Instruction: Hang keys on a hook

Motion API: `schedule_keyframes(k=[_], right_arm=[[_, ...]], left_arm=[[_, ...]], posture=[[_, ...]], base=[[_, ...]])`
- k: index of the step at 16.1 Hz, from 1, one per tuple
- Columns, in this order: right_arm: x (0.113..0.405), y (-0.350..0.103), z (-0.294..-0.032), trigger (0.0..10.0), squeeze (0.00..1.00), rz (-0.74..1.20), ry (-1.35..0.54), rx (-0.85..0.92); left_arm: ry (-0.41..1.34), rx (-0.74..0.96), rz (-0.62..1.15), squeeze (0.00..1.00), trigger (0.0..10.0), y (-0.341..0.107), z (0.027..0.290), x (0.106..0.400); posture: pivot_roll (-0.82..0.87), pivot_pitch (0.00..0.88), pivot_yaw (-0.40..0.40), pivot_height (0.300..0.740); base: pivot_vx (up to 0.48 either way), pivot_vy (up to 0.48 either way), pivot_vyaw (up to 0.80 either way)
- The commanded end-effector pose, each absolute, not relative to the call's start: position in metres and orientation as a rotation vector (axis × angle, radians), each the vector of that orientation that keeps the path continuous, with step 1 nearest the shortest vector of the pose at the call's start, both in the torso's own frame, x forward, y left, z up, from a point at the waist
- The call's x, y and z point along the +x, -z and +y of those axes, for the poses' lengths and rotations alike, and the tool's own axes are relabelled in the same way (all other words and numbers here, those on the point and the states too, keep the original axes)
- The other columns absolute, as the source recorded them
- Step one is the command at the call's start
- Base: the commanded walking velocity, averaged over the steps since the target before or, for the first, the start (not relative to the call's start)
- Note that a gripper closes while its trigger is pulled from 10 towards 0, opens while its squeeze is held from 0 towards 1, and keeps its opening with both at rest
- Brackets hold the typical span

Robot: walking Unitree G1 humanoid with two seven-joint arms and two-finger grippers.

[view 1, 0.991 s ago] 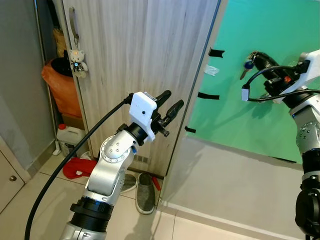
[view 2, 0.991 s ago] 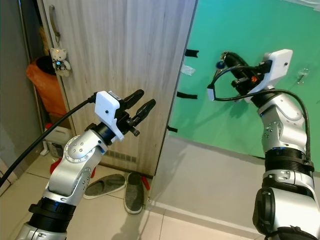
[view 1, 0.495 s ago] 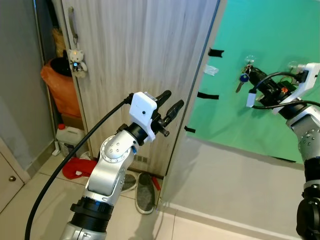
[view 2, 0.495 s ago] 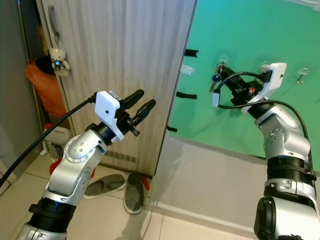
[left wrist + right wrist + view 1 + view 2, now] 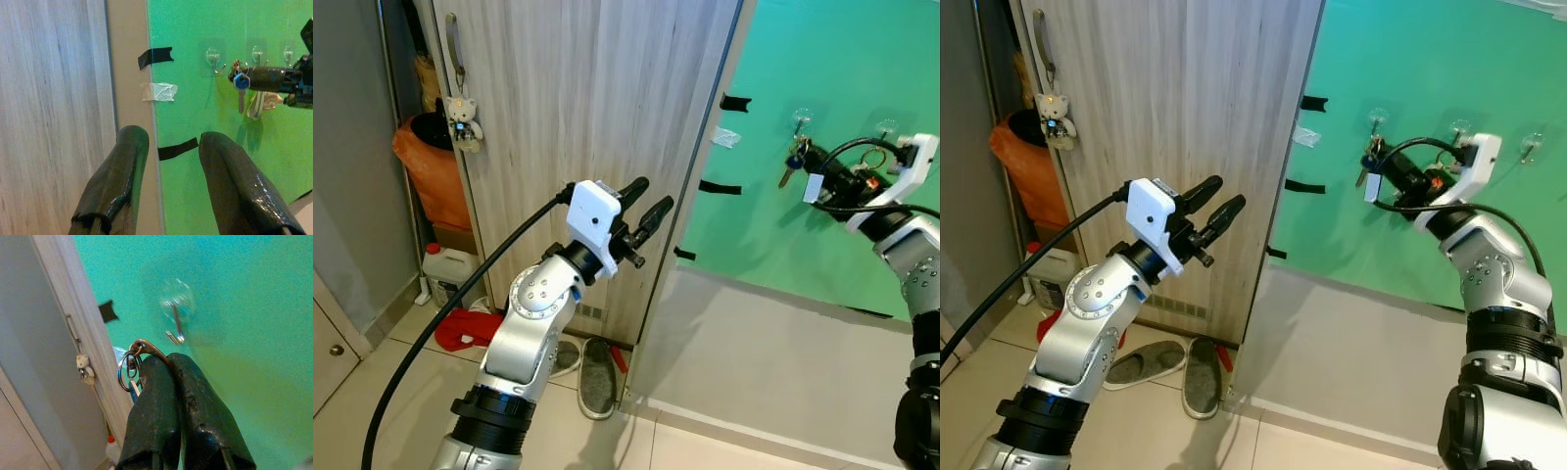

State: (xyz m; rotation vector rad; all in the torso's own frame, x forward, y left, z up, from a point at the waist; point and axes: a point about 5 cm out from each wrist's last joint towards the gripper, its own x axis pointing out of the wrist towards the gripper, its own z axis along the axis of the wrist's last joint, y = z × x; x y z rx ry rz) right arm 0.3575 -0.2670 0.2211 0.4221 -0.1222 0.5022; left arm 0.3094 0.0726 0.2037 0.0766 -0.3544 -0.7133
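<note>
My right gripper [image 5: 806, 157] is shut on a bunch of keys [image 5: 790, 164] with a blue-headed key, and holds it up against the green wall [image 5: 1410, 59]. The key ring [image 5: 128, 372] sticks out beside the closed fingers [image 5: 195, 396], just below a clear stick-on hook [image 5: 175, 325] and apart from it. That hook [image 5: 1377, 118] is the leftmost of three in a row. In the left wrist view the keys [image 5: 240, 90] hang near the hooks [image 5: 213, 58]. My left gripper [image 5: 646, 203] is raised in front of the wooden door, open and holding nothing.
A wooden door [image 5: 587, 88] stands left of the green wall, with a small bear charm [image 5: 462, 119] on its handle. Slippers [image 5: 597, 377], a red cloth [image 5: 470, 328], a white jug [image 5: 450, 269] and an orange bag [image 5: 431, 166] lie at the floor's left. Black tape strips [image 5: 720, 186] mark the wall's edge.
My right gripper has carried the keys down, ending just under the leftmost hook. The left arm has stayed still.
</note>
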Motion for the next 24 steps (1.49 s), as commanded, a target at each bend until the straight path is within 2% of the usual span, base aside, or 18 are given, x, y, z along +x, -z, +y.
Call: schedule_keyframes(k=[1,8,15,24], right_arm=[[0.356,-0.224,-0.277,0.0,0.00,-0.131,-0.468,0.448],[0.358,-0.230,-0.281,0.0,0.00,-0.163,-0.430,0.464],[0.363,-0.239,-0.273,0.0,0.00,-0.184,-0.464,0.449],[0.369,-0.231,-0.273,0.0,0.00,-0.131,-0.417,0.494]], left_arm=[[0.733,0.090,-0.358,0.00,10.0,-0.206,0.067,0.310],[0.741,0.093,-0.359,0.00,10.0,-0.206,0.067,0.310],[0.740,0.098,-0.363,0.00,10.0,-0.206,0.066,0.310],[0.737,0.098,-0.360,0.00,10.0,-0.206,0.067,0.309]], posture=[[-0.04,0.000,-0.110,0.740],[-0.04,0.000,-0.106,0.740],[-0.04,0.000,-0.113,0.740],[-0.04,0.000,-0.111,0.740]], base=[[0.000,0.000,0.00],[0.000,0.000,0.00],[0.000,0.000,0.00],[0.000,0.000,0.00]])
